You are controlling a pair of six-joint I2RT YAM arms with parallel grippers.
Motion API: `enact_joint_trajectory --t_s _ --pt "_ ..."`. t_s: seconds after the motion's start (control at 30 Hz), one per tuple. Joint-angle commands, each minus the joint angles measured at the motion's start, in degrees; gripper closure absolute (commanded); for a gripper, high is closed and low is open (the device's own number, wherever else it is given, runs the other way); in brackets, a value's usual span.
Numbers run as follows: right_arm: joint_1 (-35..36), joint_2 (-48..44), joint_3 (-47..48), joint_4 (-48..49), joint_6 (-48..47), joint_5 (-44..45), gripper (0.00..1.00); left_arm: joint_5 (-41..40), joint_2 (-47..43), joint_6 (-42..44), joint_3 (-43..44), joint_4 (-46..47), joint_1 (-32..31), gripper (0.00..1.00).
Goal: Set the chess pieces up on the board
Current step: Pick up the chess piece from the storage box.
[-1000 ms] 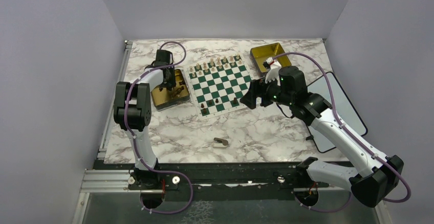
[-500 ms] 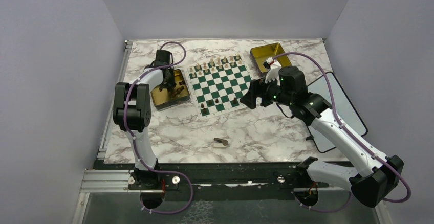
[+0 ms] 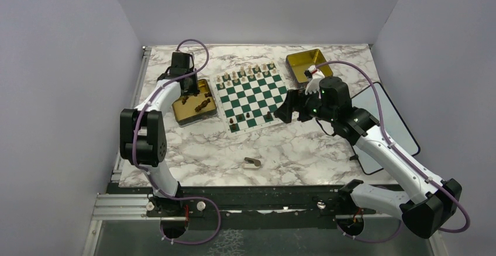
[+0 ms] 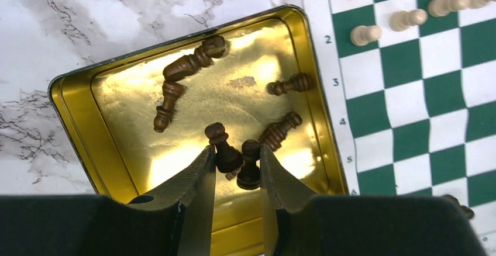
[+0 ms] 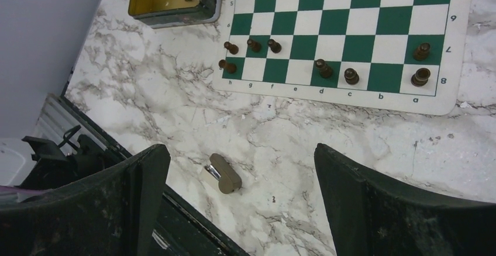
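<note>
In the left wrist view, my left gripper (image 4: 237, 151) is shut on two dark pawns (image 4: 225, 151) side by side, held above the gold tin (image 4: 70, 110). Several more dark chess pieces (image 4: 187, 63) lie loose on the tin's floor. The green-and-white board (image 3: 248, 95) lies just right of the tin. Several dark pieces (image 5: 323, 67) stand on its two near rows, and cream pieces (image 3: 245, 73) fill the far rows. My right gripper (image 5: 243, 151) hangs wide open and empty above the marble by the board's near right corner (image 3: 283, 113).
A second gold tin (image 3: 309, 63) sits at the back right. A small tan object (image 5: 224, 175) lies on the marble near the front edge. A grey pad (image 3: 380, 121) lies at the table's right side. Walls enclose three sides.
My left wrist has pulled back and up from the tin, its jaws narrowed onto the two pawns. The right gripper's jaws have spread a little wider; that arm stays put.
</note>
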Motion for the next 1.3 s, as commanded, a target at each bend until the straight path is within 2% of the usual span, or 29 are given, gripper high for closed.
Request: enact_joint_trajectory --t_s 0.0,0.3,0.57,0.73,0.87,1.07,1.27 --pt "-0.50 -0.36 -0.14 2.86 3.98 2.75 0.00 3.28 -6.61 -1.06 -2.32 0.61 -1.43 0.78" --pt "-0.49 4.22 2.40 8.25 6.80 -2.23 0.02 8.37 -18.61 -0.93 -7.56 2.43 -6.18 0.78" --pt "-0.65 10.38 7.38 12.10 10.59 -9.25 0.22 10.92 -28.23 2.00 -12.61 4.51 -16.33 0.76" --pt "-1.52 13.40 9.62 12.49 11.61 -15.36 0.40 14.37 -31.85 2.64 -16.12 6.00 -20.97 0.76" --pt "-1.88 14.24 9.40 11.38 11.37 -18.62 0.51 16.67 -34.41 4.05 -19.05 8.50 -23.95 0.76" --pt "-2.30 16.55 10.39 8.98 10.27 -22.13 0.52 23.42 -35.49 9.86 -21.90 11.56 -25.23 0.77" --pt "-2.35 19.46 11.49 8.27 9.93 -27.95 0.51 30.18 -38.07 22.25 -25.32 15.74 -25.61 0.77"
